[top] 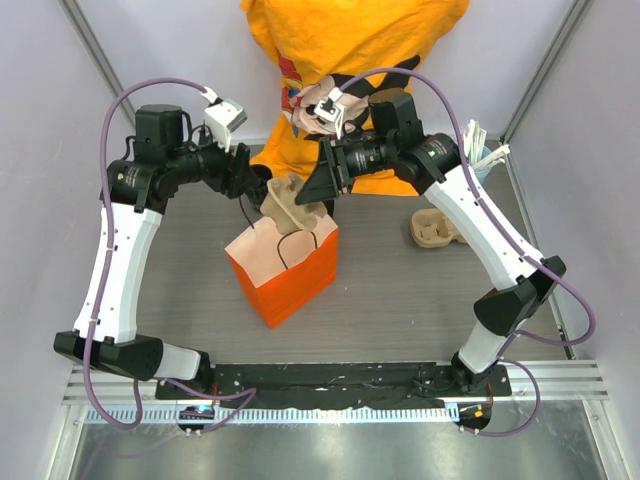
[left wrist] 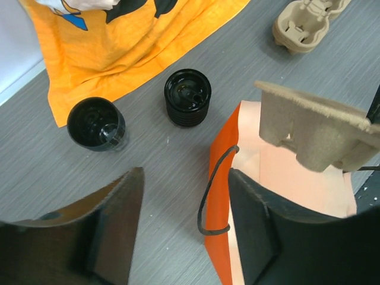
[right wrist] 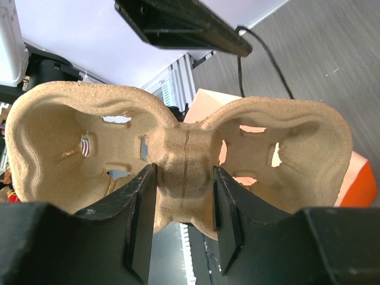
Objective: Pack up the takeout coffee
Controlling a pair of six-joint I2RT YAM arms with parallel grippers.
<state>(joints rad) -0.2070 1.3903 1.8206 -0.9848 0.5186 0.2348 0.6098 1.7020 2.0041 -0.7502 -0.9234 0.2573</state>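
Takeout coffee untouched; left tool hovers near bag.

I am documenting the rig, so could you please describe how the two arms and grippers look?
The left arm and right arm have white links, black joints and black bases. A purple cable loops along each. The left gripper and right gripper end in flat black fingers, and a white block sits at the left wrist.

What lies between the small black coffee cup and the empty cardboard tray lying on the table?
A short black ribbed stack stands between cup and tray, shown in left wrist view.
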